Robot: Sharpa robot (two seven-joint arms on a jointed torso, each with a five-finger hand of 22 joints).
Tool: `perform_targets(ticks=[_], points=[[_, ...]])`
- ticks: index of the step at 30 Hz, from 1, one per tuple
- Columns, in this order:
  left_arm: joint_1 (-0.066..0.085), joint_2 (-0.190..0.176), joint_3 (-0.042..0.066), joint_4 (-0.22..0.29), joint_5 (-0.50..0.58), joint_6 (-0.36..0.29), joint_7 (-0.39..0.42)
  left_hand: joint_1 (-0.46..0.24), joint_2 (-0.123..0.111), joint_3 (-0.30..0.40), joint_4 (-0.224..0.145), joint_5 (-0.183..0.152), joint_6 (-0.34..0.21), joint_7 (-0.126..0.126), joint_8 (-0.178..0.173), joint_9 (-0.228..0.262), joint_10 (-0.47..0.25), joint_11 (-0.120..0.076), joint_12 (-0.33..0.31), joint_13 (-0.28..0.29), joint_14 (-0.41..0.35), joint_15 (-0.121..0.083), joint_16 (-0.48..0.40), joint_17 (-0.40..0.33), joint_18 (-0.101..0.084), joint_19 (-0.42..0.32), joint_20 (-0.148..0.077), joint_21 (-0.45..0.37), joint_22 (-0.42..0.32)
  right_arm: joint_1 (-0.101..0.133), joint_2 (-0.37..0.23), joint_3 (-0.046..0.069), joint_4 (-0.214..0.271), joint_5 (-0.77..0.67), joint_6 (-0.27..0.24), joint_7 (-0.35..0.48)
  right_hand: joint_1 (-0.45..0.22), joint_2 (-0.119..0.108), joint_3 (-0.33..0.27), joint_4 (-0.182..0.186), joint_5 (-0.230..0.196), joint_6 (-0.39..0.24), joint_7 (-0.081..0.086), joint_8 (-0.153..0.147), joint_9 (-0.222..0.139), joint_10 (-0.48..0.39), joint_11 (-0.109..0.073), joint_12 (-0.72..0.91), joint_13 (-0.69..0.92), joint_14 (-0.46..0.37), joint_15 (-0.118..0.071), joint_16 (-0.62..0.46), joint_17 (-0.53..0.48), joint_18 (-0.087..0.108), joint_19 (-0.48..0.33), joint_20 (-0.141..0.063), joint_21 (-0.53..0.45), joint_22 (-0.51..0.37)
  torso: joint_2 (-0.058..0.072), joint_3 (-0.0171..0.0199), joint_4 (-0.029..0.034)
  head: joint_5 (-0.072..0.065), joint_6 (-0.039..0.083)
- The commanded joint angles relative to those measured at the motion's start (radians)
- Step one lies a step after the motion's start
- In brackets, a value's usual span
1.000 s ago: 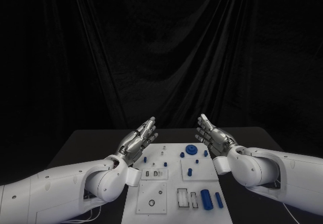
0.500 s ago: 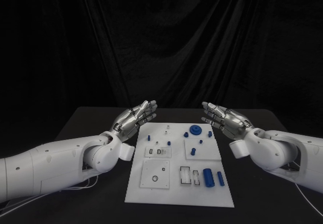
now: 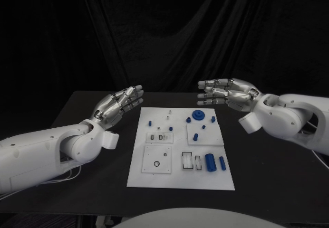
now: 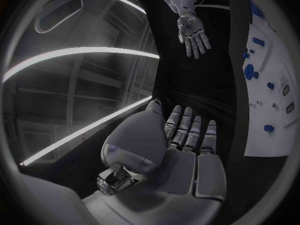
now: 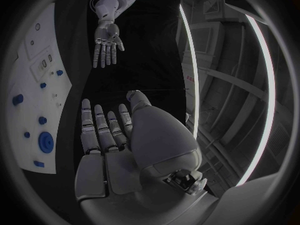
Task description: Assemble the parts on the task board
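A black curtain hangs behind a black table (image 3: 274, 156). Your left hand (image 3: 118, 105) is raised above the table just beside the far left corner of the white task board (image 3: 179, 178), fingers straight and a little apart, holding nothing. Your right hand (image 3: 227, 95) hovers beyond the board's far right corner, fingers nearly straight and a little apart, also empty. The board lies flat between the two arms, in the middle of the table. On it, a blue gear-like part (image 3: 198, 114) sits near the far edge, small blue pegs (image 3: 195, 137) stand just behind the middle, and two blue cylinders (image 3: 211, 162) lie near the right edge beside empty rectangular slots (image 3: 186, 160). Nothing looks assembled yet. The parts are small and close together, so a wide, spread hand coming down could knock neighbouring pegs or roll the loose cylinders, and pressing on one edge might slide the board
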Motion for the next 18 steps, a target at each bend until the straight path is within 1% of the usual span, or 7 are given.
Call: perform_targets(ticks=[1,5,7,9,10,13,18], points=[[0.009,-0.017,0.001,0.023,-0.007,-0.004,0.188,0.014,0.000,0.006,0.001,0.016,0.008,0.000,0.006,0.001,0.005,0.004,0.008,0.002,0.006,0.004,0.008,0.002,0.015,0.004,0.007,0.005,-0.001,0.032,-0.003,0.001,0.004,-0.196,-0.002,-0.195,0.015,-0.011,0.011,-0.028,-0.044,0.040,0.006,0.020,0.003,0.029,0.008,0.046,0.003,0.068,-0.003,0.034,-0.001,0.000,0.091,-0.004,0.037,0.013,0.019,-0.0022,0.0295,-0.029,-0.010],[0.023,-0.036,0.001,0.047,-0.007,-0.007,0.186,0.030,-0.001,0.013,0.001,0.037,0.010,0.000,0.006,0.001,0.010,0.007,0.017,0.003,0.008,0.006,0.012,0.002,0.015,0.004,0.009,0.005,-0.002,0.076,-0.005,0.001,0.002,-0.392,-0.017,-0.282,0.037,-0.023,0.029,-0.076,-0.132,0.121,0.017,0.044,0.006,0.116,0.020,0.106,0.003,0.290,-0.048,0.117,0.003,0.018,0.247,-0.029,0.109,0.043,0.043,-0.0057,0.0304,-0.037,-0.002],[0.030,-0.045,0.002,0.062,-0.007,-0.006,0.184,0.033,0.000,0.015,0.001,0.043,0.012,0.002,0.007,0.001,0.009,0.009,0.016,0.002,0.006,0.008,0.010,0.002,0.014,0.002,0.010,0.004,-0.003,0.096,0.003,0.001,-0.004,-0.554,-0.025,-0.321,0.027,-0.031,0.039,-0.074,-0.220,0.156,0.016,0.043,0.007,0.152,0.022,0.107,0.002,0.354,-0.066,0.120,-0.005,0.016,0.290,-0.046,0.134,0.057,0.057,-0.0085,0.0252,-0.033,0.008],[0.035,-0.049,0.004,0.072,-0.007,-0.004,0.183,0.035,0.001,0.017,0.001,0.045,0.010,0.003,0.006,0.001,0.006,0.010,0.013,0.002,0.004,0.009,0.009,0.001,0.014,0.002,0.011,0.004,-0.003,0.106,0.011,0.001,-0.010,-0.690,-0.030,-0.342,0.014,-0.038,0.046,-0.064,-0.272,0.173,0.014,0.037,0.006,0.173,0.022,0.104,0.002,0.382,-0.073,0.116,-0.011,0.015,0.308,-0.052,0.140,0.061,0.067,-0.0105,0.0248,-0.031,0.011],[0.038,-0.051,0.005,0.077,-0.007,-0.003,0.183,0.037,0.001,0.017,0.001,0.047,0.012,0.004,0.006,0.001,0.006,0.011,0.013,0.002,0.003,0.009,0.009,0.001,0.014,0.001,0.011,0.004,-0.003,0.109,0.015,0.001,-0.013,-0.747,-0.031,-0.349,0.011,-0.042,0.050,-0.060,-0.294,0.178,0.013,0.034,0.005,0.181,0.020,0.103,0.002,0.394,-0.076,0.114,-0.013,0.016,0.316,-0.055,0.142,0.062,0.083,-0.0134,0.0257,-0.030,0.023],[0.047,-0.057,0.006,0.089,-0.007,0.001,0.182,0.043,0.002,0.022,0.000,0.055,0.016,0.005,0.007,0.001,0.006,0.014,0.015,0.002,0.003,0.012,0.010,0.001,0.014,0.002,0.014,0.005,-0.003,0.117,0.031,0.001,-0.021,-0.927,-0.034,-0.370,0.006,-0.053,0.070,-0.050,-0.343,0.193,0.008,0.025,0.004,0.199,0.011,0.092,0.002,0.426,-0.086,0.106,-0.020,0.017,0.340,-0.063,0.145,0.065,0.108,-0.0207,0.0224,-0.024,0.038],[0.055,-0.071,0.007,0.107,-0.007,0.004,0.181,0.050,0.002,0.027,-0.001,0.064,0.020,0.006,0.008,0.002,0.006,0.018,0.016,0.002,0.002,0.015,0.011,0.001,0.013,0.002,0.016,0.005,-0.004,0.122,0.052,0.001,-0.026,-1.113,-0.037,-0.391,-0.002,-0.083,0.093,-0.040,-0.387,0.216,-0.011,0.009,0.004,0.253,-0.002,0.075,0.002,0.508,-0.113,0.105,-0.017,0.018,0.403,-0.091,0.161,0.076,0.128,-0.0290,0.0240,-0.021,0.045]])
